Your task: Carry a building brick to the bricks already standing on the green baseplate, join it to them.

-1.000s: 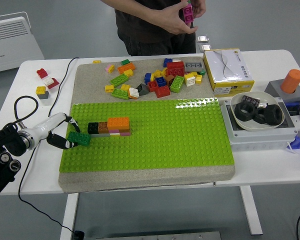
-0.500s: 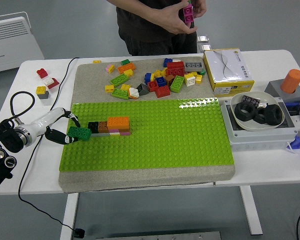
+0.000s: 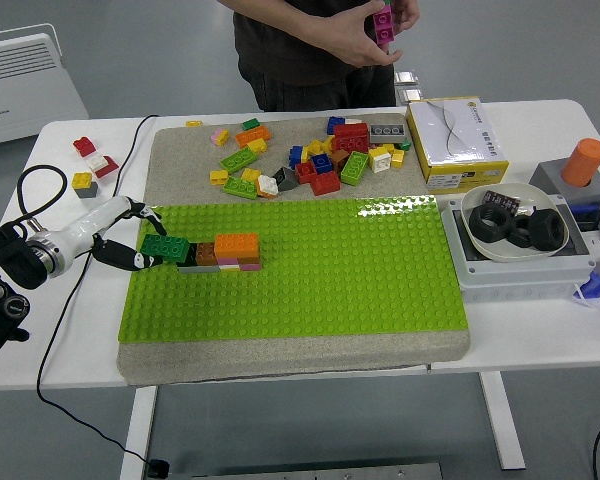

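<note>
From the head view, a white tabletop (image 3: pixel 60 340) stands on a grey floor, with a white heater (image 3: pixel 25 80) at the far left. A green baseplate (image 3: pixel 310 285) lies on a sandy mat (image 3: pixel 180 150) strewn with loose bricks (image 3: pixel 320 160). The left hand (image 3: pixel 120 240) grips a green brick (image 3: pixel 165 247), now lifted from the baseplate's left edge to the left end of the brick row (image 3: pixel 225 253). A person (image 3: pixel 310 50) opposite holds a magenta brick (image 3: pixel 383 25).
</note>
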